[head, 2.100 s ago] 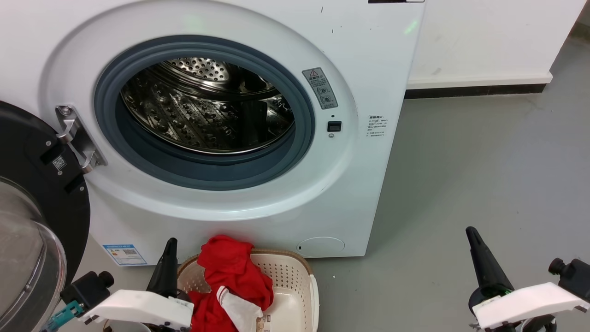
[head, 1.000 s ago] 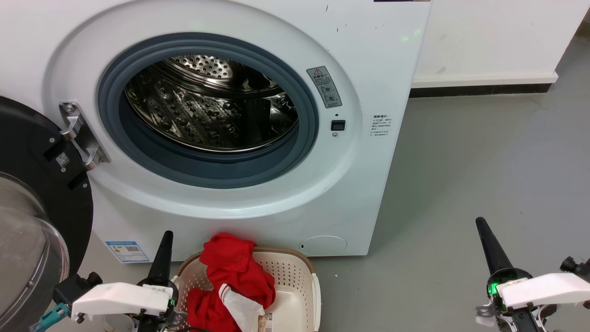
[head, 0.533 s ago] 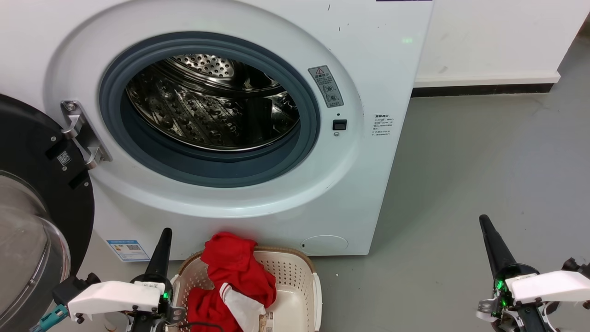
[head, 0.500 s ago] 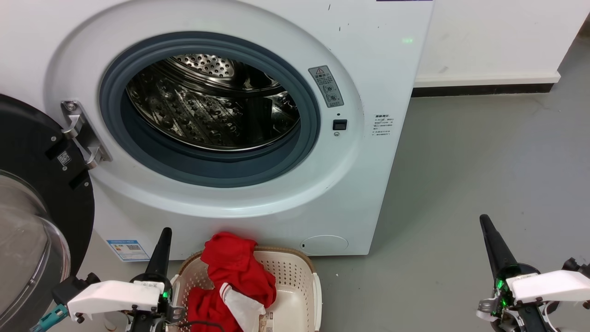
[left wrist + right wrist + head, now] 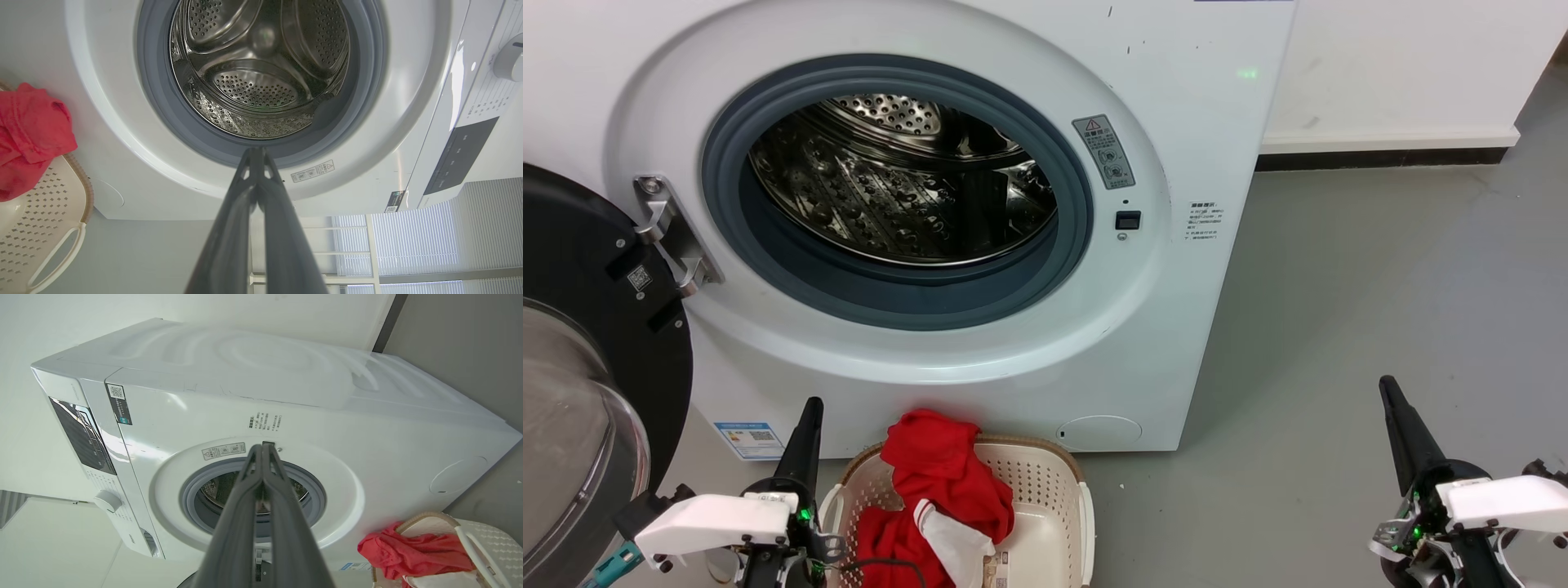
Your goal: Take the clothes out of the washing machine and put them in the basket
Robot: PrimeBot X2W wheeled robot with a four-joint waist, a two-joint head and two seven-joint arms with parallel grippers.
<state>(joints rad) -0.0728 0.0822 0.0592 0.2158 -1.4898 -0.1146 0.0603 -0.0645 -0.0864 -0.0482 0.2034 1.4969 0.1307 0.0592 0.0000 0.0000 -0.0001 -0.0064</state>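
At six o'clock, clothes (image 5: 939,478) stay in basket (image 5: 1039,483); left gripper (image 5: 809,415) and right gripper (image 5: 1391,398), fingers together, barely shift; washer (image 5: 1176,327) looks empty, probably done.

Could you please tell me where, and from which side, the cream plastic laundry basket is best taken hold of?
Probably by the looped side handle of the cream-white perforated plastic basket, approached from the robot's right: that handle's slot is open, while the red fabric garment drapes over the back rim and left half.
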